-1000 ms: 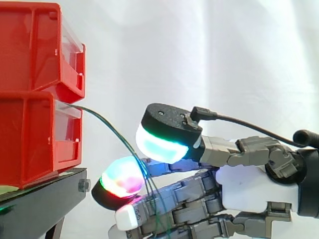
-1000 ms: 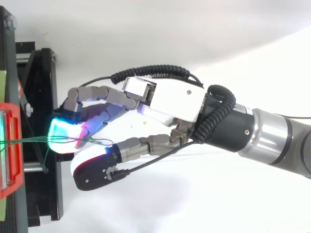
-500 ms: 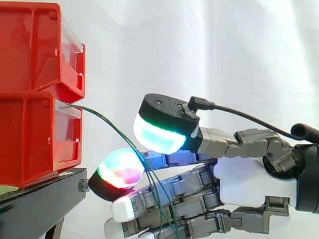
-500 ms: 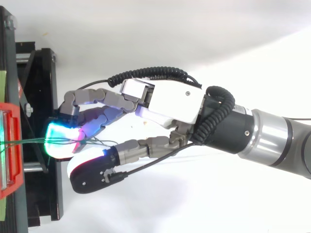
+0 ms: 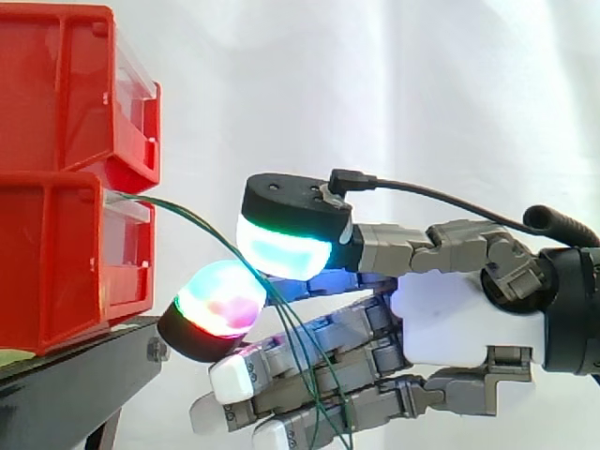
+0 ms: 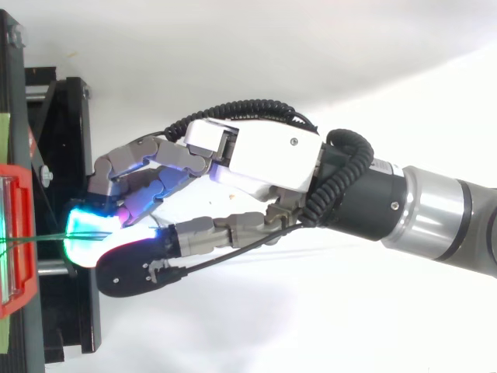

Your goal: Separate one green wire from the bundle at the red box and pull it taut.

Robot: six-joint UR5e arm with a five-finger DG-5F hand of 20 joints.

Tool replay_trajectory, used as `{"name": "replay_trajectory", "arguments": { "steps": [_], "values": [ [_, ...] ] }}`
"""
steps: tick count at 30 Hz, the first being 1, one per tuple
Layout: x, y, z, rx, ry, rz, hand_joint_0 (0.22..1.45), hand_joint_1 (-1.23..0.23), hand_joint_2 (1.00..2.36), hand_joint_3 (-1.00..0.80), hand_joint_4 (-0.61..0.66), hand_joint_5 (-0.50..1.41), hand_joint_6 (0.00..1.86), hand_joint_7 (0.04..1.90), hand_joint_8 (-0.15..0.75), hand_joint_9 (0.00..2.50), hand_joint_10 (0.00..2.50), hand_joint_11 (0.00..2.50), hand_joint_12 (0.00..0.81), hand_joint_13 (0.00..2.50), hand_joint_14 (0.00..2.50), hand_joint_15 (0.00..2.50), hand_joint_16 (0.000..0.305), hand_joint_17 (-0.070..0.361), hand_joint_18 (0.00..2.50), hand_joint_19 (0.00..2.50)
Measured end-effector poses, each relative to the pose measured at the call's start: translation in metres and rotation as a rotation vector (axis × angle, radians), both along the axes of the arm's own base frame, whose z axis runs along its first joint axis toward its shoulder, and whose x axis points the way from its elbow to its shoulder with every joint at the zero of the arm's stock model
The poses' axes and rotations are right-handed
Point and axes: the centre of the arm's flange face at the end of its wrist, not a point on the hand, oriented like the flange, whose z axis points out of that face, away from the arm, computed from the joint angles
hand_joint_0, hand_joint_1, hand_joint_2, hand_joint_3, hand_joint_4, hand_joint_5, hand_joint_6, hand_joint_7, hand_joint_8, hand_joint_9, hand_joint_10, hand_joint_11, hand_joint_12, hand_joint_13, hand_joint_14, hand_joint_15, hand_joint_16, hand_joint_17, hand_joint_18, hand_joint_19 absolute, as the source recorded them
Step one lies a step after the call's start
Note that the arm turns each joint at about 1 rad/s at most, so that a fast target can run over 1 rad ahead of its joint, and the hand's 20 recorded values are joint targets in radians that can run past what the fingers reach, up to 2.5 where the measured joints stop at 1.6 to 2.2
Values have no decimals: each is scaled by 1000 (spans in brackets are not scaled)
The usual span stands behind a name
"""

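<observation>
The green wires (image 5: 192, 217) leave the front of the lower red bin (image 5: 56, 262), just beyond the fingertips of the robot hand (image 5: 459, 323), and sag in a slack arc down to it. There they run into the narrow gap between the thumb's pad (image 5: 281, 248) above and a curled finger's glowing pad (image 5: 217, 302) below. The robot hand appears closed in a pinch on them, though the contact itself is hidden behind the pads. Below the pinch, several strands trail loose across the lower fingers (image 5: 375, 361), so the main risk is that more than one strand sits in the grip. A pull would then tighten the whole bundle rather than one wire. The strands are thin and the pads rounded, so a light pinch could also let them slide out as tension builds. The trailing ends could snag among the lower fingers. From above, the wire (image 6: 39, 238) meets the pads close to the black stand (image 5: 75, 375), so a drift toward it could bump the stand.
</observation>
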Motion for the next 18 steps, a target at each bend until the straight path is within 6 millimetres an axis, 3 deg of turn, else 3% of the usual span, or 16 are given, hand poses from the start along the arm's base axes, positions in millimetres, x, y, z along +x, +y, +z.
{"name": "replay_trajectory", "arguments": {
  "steps": [5,12,18],
  "values": [
    [-1,0,0,5,14,2,587,-602,1010,-394,200,-172,864,945,286,815,15,404,362,584,13,296,50,113,579,505],
    [-5,0,-1,27,43,11,608,-642,1021,-251,170,-170,879,1033,287,816,15,414,361,587,12,305,51,114,591,505],
    [-7,0,7,34,52,14,617,-710,1021,-216,148,-179,899,1000,288,812,19,460,361,591,13,313,51,115,617,527]
  ]
}}
